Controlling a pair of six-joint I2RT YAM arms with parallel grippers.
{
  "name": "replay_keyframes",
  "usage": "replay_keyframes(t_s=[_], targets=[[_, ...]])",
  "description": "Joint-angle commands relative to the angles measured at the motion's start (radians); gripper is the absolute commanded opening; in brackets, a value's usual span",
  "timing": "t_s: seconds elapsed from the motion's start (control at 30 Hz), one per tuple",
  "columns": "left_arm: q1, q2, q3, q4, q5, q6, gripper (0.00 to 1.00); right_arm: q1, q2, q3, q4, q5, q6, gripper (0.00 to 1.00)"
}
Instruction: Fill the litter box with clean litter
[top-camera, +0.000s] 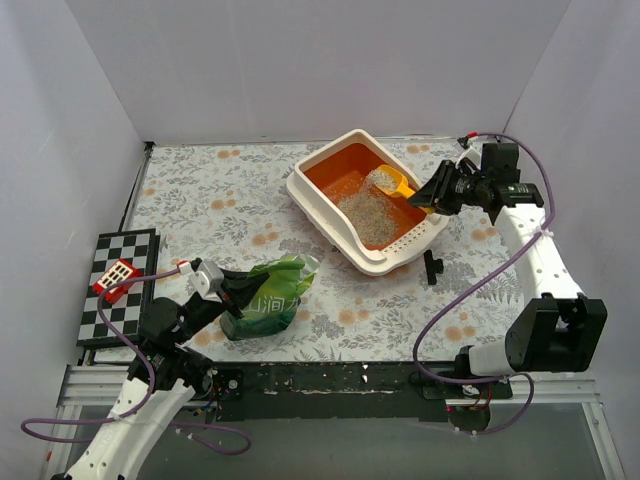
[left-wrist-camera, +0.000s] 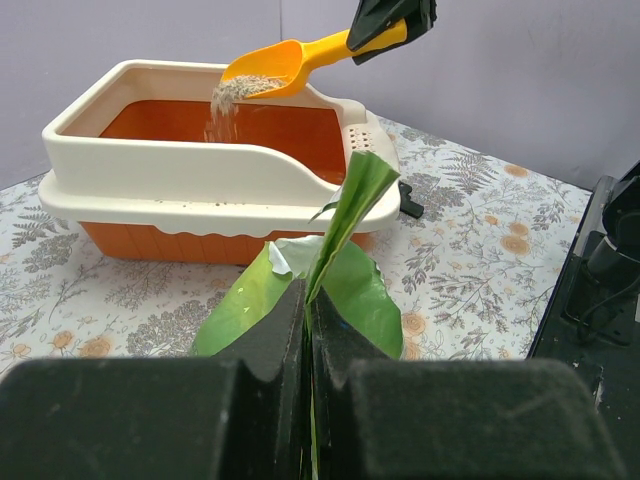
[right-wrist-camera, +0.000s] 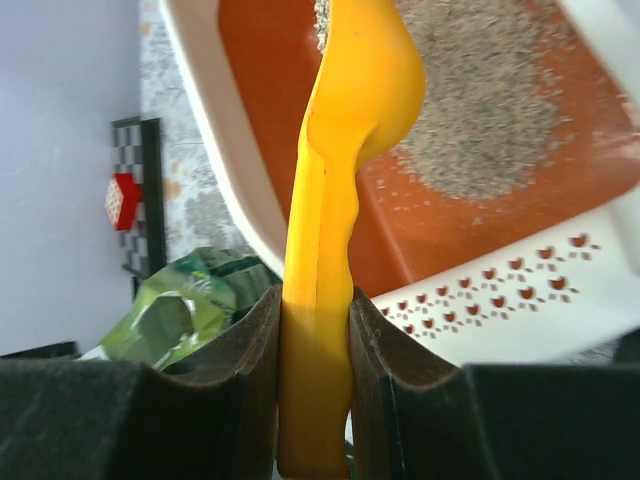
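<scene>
Illegible white Chinese characters mark the green bag (top-camera: 268, 300)

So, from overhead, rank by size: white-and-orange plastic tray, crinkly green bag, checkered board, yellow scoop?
1. White-and-orange plastic litter box.
2. Crinkly green foil bag and black-and-white checkered board: look alike, no ranking.
3. Yellow-orange plastic scoop.

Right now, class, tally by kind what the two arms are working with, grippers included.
litter box: 1
clean litter heap: 1
scoop: 1
green bag: 1
grippers: 2 (left gripper shut on green bag, right gripper shut on scoop)
Total: 6
</scene>
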Motion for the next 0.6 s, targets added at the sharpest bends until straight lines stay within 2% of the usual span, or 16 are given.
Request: replay_keyframes(t_s=[0.0, 0.23, 0.37, 0.57], targets=[[0.001, -0.004, 0.005, 0.049, 0.004, -0.002, 0.0, 0.042, 0.017, 0.137, -0.232, 0.21, -0.213, 0.01], [0.001, -0.001, 0.005, 0.048, 0.004, -0.002, 0.0, 0.231, 0.065, 0.29, -0.404, 0.483, -0.346, 0.01], [0.001, -0.001, 0.005, 0.045, 0.001, 0.0, 0.0, 0.377, 0.086, 0.358, -0.467, 0.747, -0.383, 0.01], [0.001, 0.002, 0.007, 0.045, -0.004, 0.0, 0.0, 0.49, 0.072, 0.338, -0.499, 1.043, -0.408, 0.01]])
